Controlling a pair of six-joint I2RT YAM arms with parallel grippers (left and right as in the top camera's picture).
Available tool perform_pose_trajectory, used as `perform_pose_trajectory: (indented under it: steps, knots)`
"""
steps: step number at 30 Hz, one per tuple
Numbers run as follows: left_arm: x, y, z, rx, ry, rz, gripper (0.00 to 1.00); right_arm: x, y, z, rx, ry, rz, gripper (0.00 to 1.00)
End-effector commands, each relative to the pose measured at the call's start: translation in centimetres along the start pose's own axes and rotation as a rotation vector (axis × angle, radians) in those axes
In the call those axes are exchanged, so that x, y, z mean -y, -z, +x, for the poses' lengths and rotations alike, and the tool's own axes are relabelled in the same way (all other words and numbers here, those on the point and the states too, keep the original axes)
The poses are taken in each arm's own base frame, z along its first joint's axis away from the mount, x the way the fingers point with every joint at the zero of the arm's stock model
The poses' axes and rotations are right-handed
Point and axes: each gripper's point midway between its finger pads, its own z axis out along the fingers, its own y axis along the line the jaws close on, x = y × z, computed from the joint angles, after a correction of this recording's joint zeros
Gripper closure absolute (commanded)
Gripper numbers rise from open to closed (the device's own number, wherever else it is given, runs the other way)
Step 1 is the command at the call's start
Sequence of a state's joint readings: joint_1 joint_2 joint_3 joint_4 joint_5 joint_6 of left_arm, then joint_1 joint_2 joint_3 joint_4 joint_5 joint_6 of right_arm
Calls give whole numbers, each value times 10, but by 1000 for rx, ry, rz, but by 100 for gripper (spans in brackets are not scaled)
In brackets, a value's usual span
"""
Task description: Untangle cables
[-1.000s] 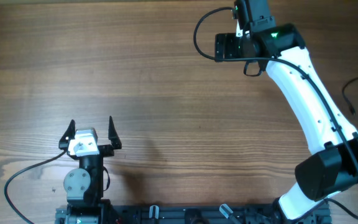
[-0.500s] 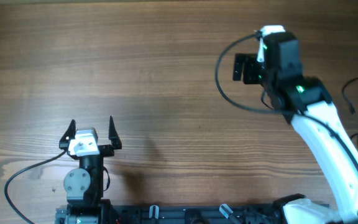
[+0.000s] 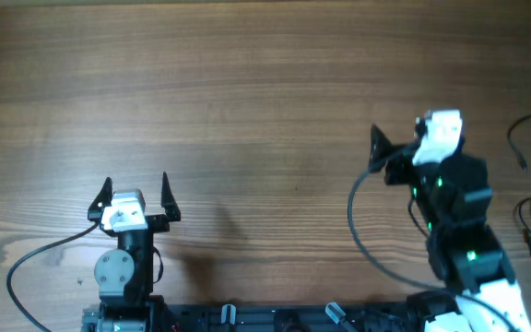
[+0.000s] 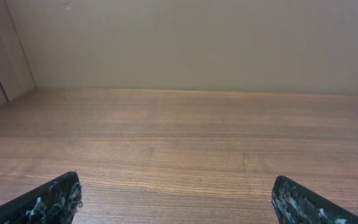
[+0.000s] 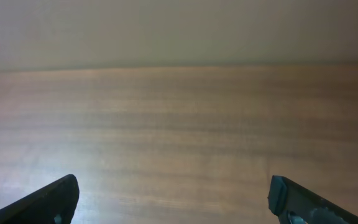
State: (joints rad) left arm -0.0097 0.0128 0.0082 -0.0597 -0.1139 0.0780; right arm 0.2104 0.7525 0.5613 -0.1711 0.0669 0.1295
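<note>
Thin black cables (image 3: 514, 146) lie in loose loops at the table's far right edge, partly cut off by the frame. My right gripper (image 3: 406, 146) is open and empty, to the left of them and apart from them. In the right wrist view its fingertips (image 5: 173, 199) frame only bare wood. My left gripper (image 3: 136, 192) is open and empty near the front left. The left wrist view shows its fingertips (image 4: 176, 199) over bare wood. No cable shows in either wrist view.
The wooden table (image 3: 247, 101) fills the view. The right arm's own black cable (image 3: 353, 226) loops out to its left. The left arm's cable (image 3: 26, 263) curves toward the front left corner. A beige wall (image 4: 197, 37) stands behind the table.
The right arm has pulled back from the far right of the table toward the front edge, its gripper still open and empty. The left arm has not moved.
</note>
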Motion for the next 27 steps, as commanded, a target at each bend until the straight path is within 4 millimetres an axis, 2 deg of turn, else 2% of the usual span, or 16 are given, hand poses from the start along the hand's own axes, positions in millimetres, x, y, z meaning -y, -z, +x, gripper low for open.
perform_pose_trajectory:
  steps: [1,3,7,16,23,27]
  knots:
    - [-1,0,0,3,-19,0,0,1,11,21,17,-10,-16,0]
    - [-1,0,0,3,-19,0,0,3,17,32,26,-5,-17,0]
    - [-1,0,0,3,-19,0,0,13,22,39,46,-15,8,0]
    - [-1,0,0,3,-19,0,0,29,41,37,166,-46,22,0]
    - [-1,0,0,3,-19,0,0,32,46,47,231,-44,22,0]
    - [-1,0,0,3,-19,0,0,30,51,30,337,14,19,0]
